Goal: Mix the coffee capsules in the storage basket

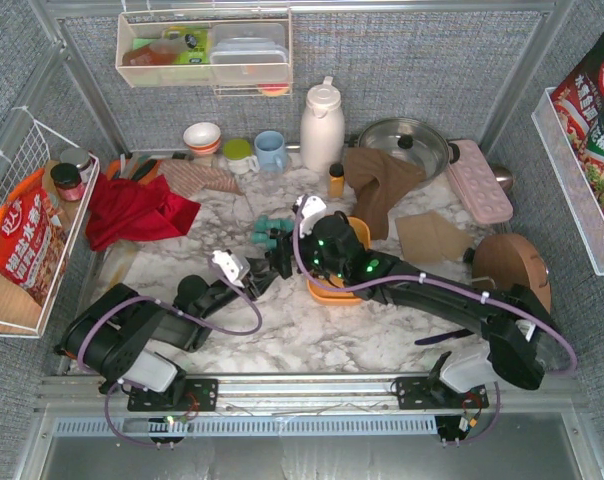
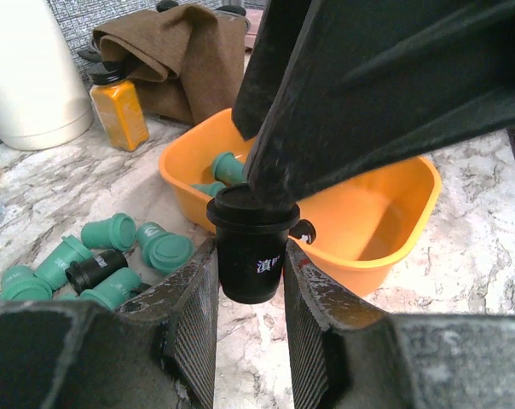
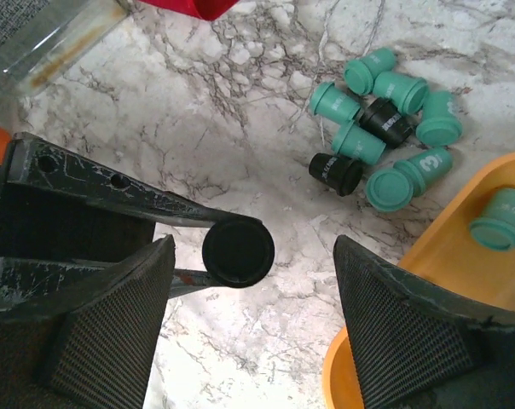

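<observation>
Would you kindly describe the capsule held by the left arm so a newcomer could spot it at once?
Find the orange basket on the marble table. Beside its rim, the left end effector clamps one black capsule, wide end up. It alone is held; the other capsules lie loose.

Left fingers point(image 2: 189, 328) clamped, right fingers point(image 3: 402, 319) spread above them

The right arm point(image 1: 432, 290) lies over the orange basket point(image 1: 328, 294) and blocks it from above. Loose capsules point(image 1: 270, 231) sit by its left side. Room is left near the table's point(image 1: 312, 345) front edge.
</observation>
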Motion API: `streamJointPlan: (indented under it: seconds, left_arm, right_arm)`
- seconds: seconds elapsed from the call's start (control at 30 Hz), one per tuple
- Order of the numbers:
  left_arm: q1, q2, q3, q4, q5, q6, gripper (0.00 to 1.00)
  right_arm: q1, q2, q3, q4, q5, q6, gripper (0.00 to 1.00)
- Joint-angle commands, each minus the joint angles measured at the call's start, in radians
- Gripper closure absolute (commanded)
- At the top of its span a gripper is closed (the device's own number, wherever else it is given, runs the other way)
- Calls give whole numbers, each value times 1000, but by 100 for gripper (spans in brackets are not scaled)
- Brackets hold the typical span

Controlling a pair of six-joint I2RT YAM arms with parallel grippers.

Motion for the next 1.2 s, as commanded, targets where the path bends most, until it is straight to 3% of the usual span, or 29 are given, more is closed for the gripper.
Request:
streamJointPlan:
  seconds: [0.0,0.23,0.67,1.03,1.17]
  left_arm:
    - [-8,5,5,57,15,7,81]
    - [-22,-1,8,57,23,4,81]
    - [-33,-17,1,57,17,12,80]
    - [-38,-32,-5,57,9,19,80]
    - [-39,-28,-5,58,9,17,79]
  right_arm:
    - [13,36,16,41,10,17,21]
    - [19,75,65,3,24,17,25]
    - [31,81,84,-61,-8,2,45]
    - [34,70,80,-107,9,4,47]
    - [33,67,83,-105,5,8,55]
